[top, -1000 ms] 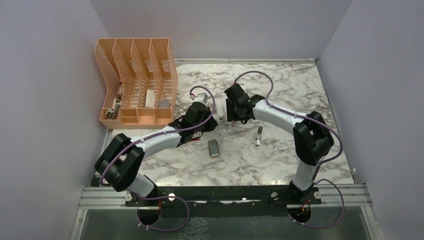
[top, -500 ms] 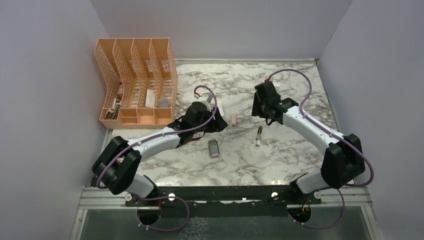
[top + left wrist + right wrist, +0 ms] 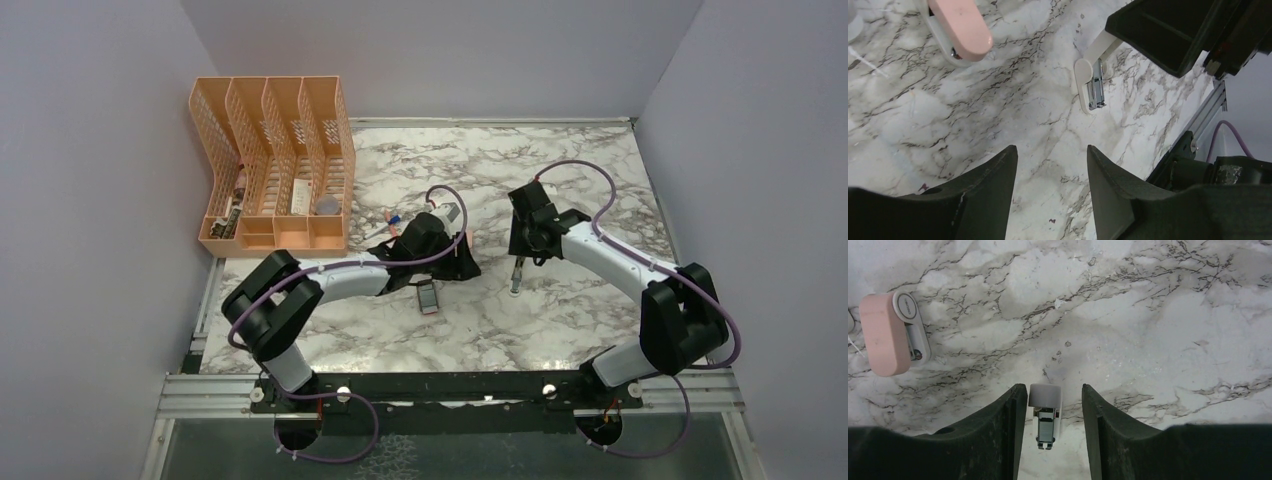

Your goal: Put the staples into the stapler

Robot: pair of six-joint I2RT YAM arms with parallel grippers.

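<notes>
The slim white bar-shaped stapler [image 3: 1045,415] lies between the right gripper's [image 3: 1052,390] spread fingers [image 3: 998,440], nearer one finger, so closing could skew it.

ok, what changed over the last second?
The grippers both moved right. The right gripper swung right and settled astride the stapler, jaws open, not gripping. The left gripper opened and moved right. The pink block stayed on the table. The stapler, staples box and orange organizer stayed put.
</notes>
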